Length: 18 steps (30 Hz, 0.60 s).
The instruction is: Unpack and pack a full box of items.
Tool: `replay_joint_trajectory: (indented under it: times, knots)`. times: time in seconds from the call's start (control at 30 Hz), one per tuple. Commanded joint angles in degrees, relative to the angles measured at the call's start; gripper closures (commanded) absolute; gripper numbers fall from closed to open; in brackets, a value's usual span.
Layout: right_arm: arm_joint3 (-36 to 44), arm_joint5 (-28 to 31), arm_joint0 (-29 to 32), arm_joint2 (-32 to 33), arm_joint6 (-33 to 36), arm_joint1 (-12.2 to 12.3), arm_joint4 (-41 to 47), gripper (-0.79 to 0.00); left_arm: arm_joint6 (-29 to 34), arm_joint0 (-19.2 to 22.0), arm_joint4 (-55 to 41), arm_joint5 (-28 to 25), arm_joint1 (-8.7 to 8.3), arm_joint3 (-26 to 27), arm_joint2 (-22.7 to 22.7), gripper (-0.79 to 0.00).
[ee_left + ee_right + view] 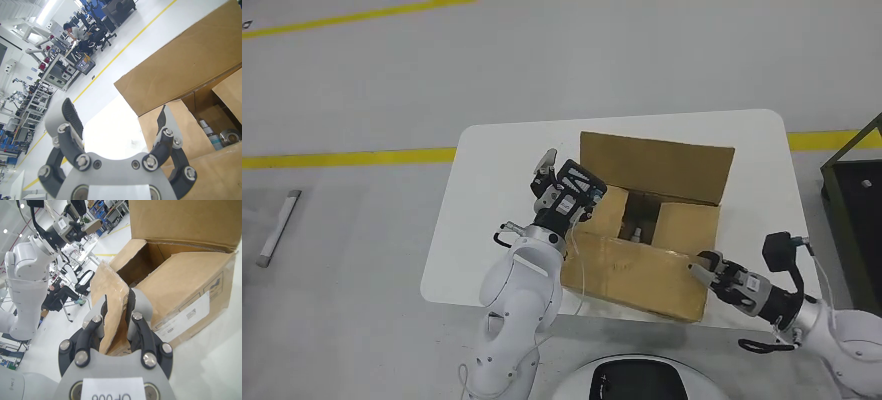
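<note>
One cardboard box [642, 272] sits on the white table [477, 205] with its top open. Two grippers are at it, one at each end.

The right gripper [118, 306] is closing around the corner of the box's long near flap [108, 283]. Its two fingers [133, 300] are still apart, with the cardboard between them, and the flap bends up ahead of the fingertips. Past that flap is the dark opening of the box.

The left gripper [117, 115] is spread wide and holds nothing. One of its two fingers [72, 115] is out over bare table. The other is against the edge of a short side flap [175, 128], and I cannot tell whether they touch. Ahead of this gripper the tall back flap [175, 68] stands up.

Just past the side flap, two items lie inside the box. One is a pale cylinder [208, 132] and the other is a metal ring [229, 136], side by side near the box wall.
</note>
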<state>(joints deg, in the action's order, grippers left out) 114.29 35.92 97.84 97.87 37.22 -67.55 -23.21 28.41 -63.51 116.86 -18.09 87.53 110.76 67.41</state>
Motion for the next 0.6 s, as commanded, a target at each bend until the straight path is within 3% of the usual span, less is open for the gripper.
replay_joint_trajectory:
  times: [0.0,0.37,0.57]
  knots:
    - [0.1,0.3,-0.2,0.0,0.1,0.2,-0.9,0.0,0.0,0.0,0.0,0.0,0.0,0.0,0.0,-0.785]
    - [2.8,6.2,-3.8,4.4,-7.0,1.0,-12.4,0.0,-0.3,-0.5,-0.8,-0.6,-0.09,-0.2,-0.2,-0.785]
    - [5.6,10.7,-4.8,6.4,-15.1,1.2,-22.9,0.0,5.4,1.9,-3.9,-6.5,0.1,-0.5,-2.1,-0.785]
